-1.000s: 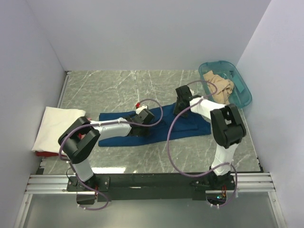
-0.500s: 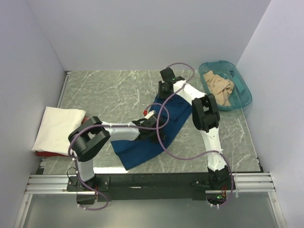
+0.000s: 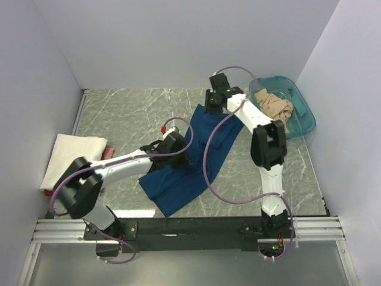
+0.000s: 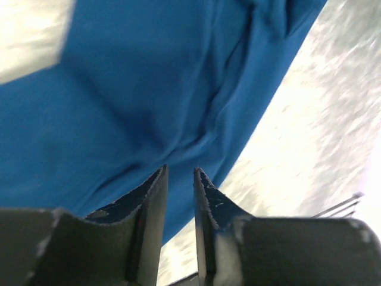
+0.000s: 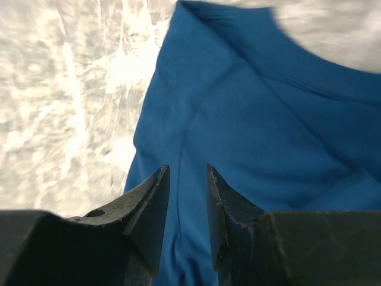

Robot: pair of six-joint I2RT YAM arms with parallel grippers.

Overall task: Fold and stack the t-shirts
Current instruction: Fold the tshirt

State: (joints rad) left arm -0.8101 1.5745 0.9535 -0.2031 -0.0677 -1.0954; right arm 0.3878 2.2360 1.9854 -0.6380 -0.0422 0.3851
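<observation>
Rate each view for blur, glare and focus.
Top external: sharp and evenly lit, soft shadows, a mild sheen on the table. Left wrist: the navy t-shirt is smeared by motion blur, the table blown out to white, only the left gripper's fingers crisp. Right wrist: less blur, shirt seams readable, table glaring, the right gripper's fingers sharp.

Red cloth [image 3: 59, 192] mostly hidden under cream shirt [image 3: 71, 159]; wrist views blurred.
</observation>
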